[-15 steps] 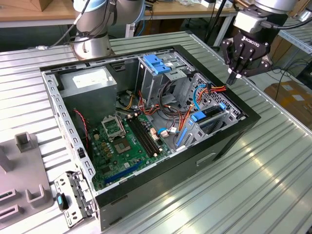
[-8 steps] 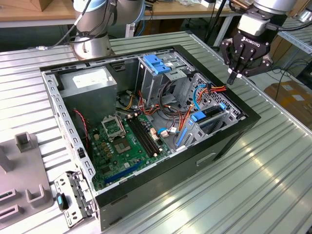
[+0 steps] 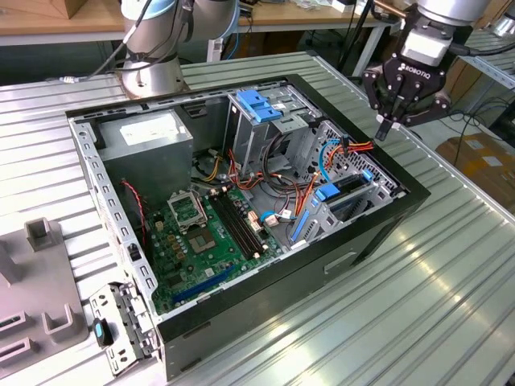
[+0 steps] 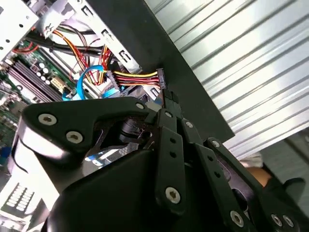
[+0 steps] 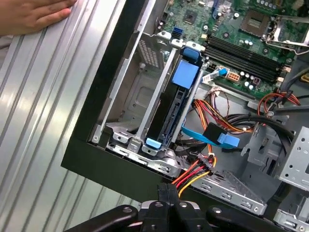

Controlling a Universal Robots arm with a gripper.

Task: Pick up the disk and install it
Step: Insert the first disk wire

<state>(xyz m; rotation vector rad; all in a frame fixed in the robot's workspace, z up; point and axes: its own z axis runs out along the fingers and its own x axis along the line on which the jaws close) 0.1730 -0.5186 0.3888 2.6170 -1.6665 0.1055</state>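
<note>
Hovering at the upper right of the exterior view, the end effector (image 3: 385,127) hangs above the far right rim of the open computer case (image 3: 265,314). Its fingers are pressed together and pinch nothing, as both wrist views also show. The disk (image 3: 348,186) is not in its grip: it stands on edge in the metal bay at the right-hand corner of the case, blue carrier tab up, clear of the end effector. In the first wrist view the disk (image 5: 170,116) sits between the bay's rails, and a red-yellow power cable (image 5: 205,166) and a blue data cable (image 5: 217,137) lie loose just beside it, not plugged in. The motherboard (image 3: 201,229) fills the case floor at centre frame. A hand (image 5: 34,14) rests flat on the ribbed metal surface (image 3: 451,305).
</note>
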